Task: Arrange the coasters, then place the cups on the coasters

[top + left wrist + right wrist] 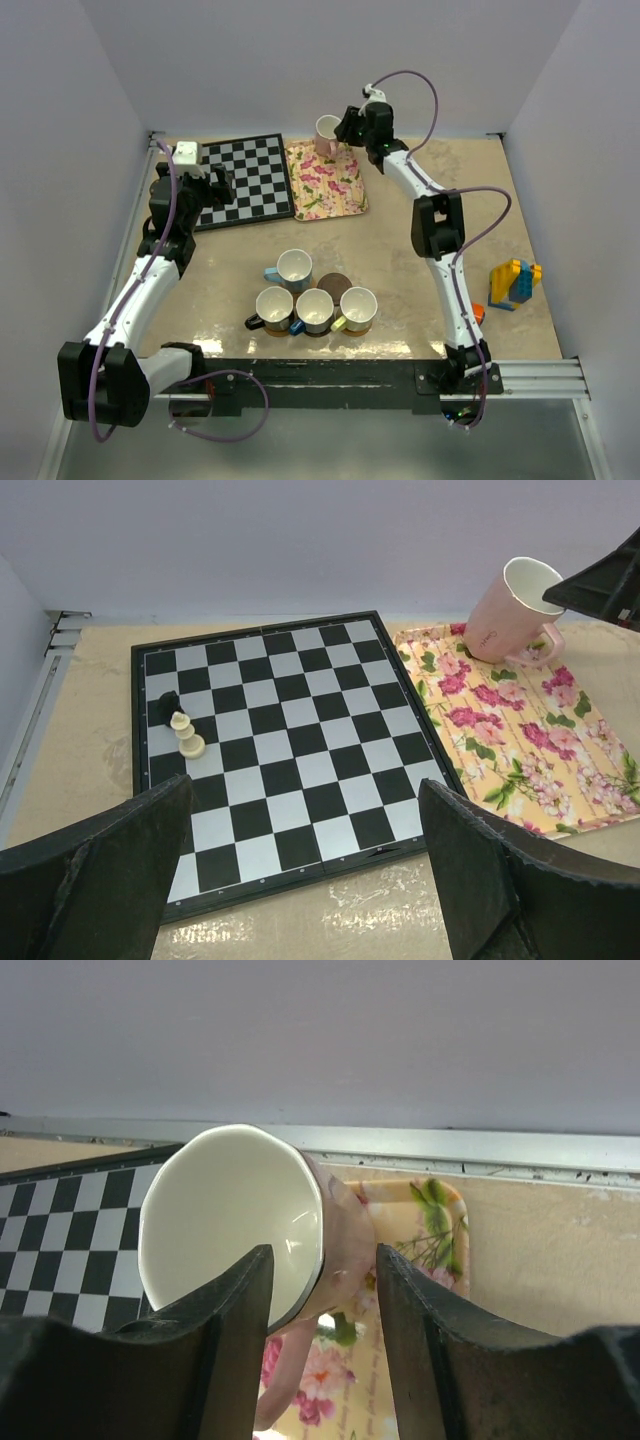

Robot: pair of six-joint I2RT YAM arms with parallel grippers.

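The pink cup point(327, 131) point(510, 615) point(240, 1210) leans tilted at the far end of the floral tray point(335, 190). My right gripper point(347, 130) point(322, 1260) has one finger inside the cup and the other against its outer wall, closing on it. Mid-table stand the light blue cup point(294, 268), black cup point(274, 306), dark blue cup point(315, 310) and yellow-green cup point(358, 308). A bare dark brown coaster point(333, 284) lies between them. Whatever lies under these cups is hidden. My left gripper point(222, 185) point(305, 790) hangs open over the chessboard, holding nothing.
A chessboard point(250, 175) point(280, 740) lies left of the tray, with a white piece point(186, 735) and a black piece point(167, 705) on it. Toy bricks point(515, 283) stand at the right. Walls close the table on three sides.
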